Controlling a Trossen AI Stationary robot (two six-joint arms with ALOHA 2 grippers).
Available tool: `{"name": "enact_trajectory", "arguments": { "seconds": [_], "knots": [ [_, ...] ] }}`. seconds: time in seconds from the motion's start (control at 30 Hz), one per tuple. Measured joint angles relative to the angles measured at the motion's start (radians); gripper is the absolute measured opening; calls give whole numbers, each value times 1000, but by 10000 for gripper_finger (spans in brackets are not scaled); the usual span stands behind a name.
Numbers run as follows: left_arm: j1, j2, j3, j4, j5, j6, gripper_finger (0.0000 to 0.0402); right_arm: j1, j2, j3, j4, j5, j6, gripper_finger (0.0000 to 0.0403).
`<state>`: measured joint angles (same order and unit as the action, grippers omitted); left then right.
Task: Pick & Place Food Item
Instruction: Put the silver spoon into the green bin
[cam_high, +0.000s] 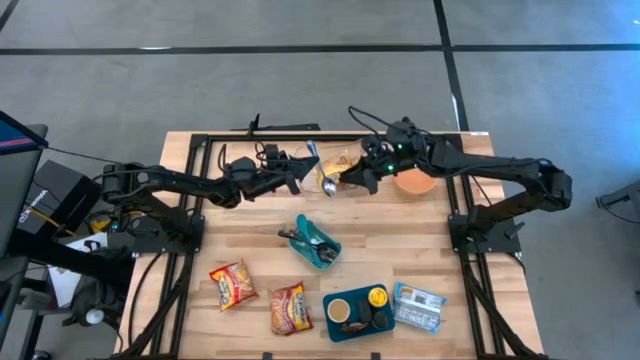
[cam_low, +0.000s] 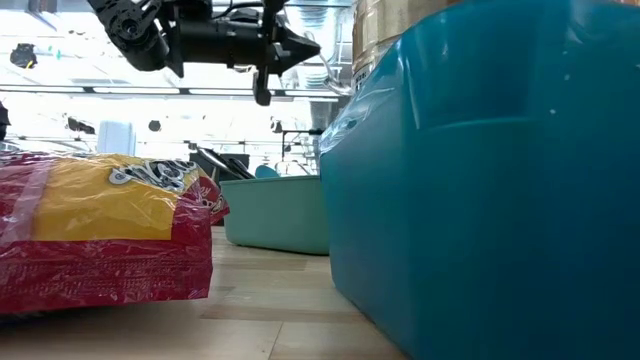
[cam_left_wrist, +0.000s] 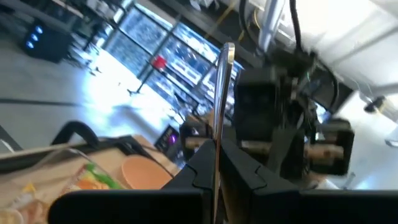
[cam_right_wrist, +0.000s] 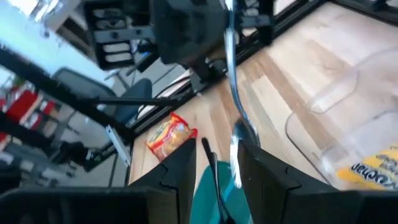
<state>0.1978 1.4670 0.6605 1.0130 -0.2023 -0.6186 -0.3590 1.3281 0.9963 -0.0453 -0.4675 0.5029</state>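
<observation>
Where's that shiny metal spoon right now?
In the high view the spoon hangs above the table's far middle, clamped in the left gripper, beside the right gripper and the orange bowl.

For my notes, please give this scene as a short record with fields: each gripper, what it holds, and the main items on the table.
left gripper: shut on spoon, raised above the table's far part
right gripper: close to the spoon, raised above the table; grip unclear
orange bowl: beside the right arm
teal tray: table centre, holds dark utensils
snack packets: two, near edge, left of the blue tray
</observation>
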Motion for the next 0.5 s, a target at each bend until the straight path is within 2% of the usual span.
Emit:
{"name": "enact_trajectory", "arguments": {
  "seconds": [0.2, 0.3, 0.5],
  "knots": [
    [0, 0, 0, 42, -62, 0, 5, 23, 2, -59, 87, 77, 71, 113],
    [0, 0, 0, 62, -79, -16, 5, 32, 2, -71, 131, 81, 96, 113],
    [0, 0, 0, 88, -81, -26, 5, 50, 2, -71, 139, 163, 119, 113]
  ]
}}
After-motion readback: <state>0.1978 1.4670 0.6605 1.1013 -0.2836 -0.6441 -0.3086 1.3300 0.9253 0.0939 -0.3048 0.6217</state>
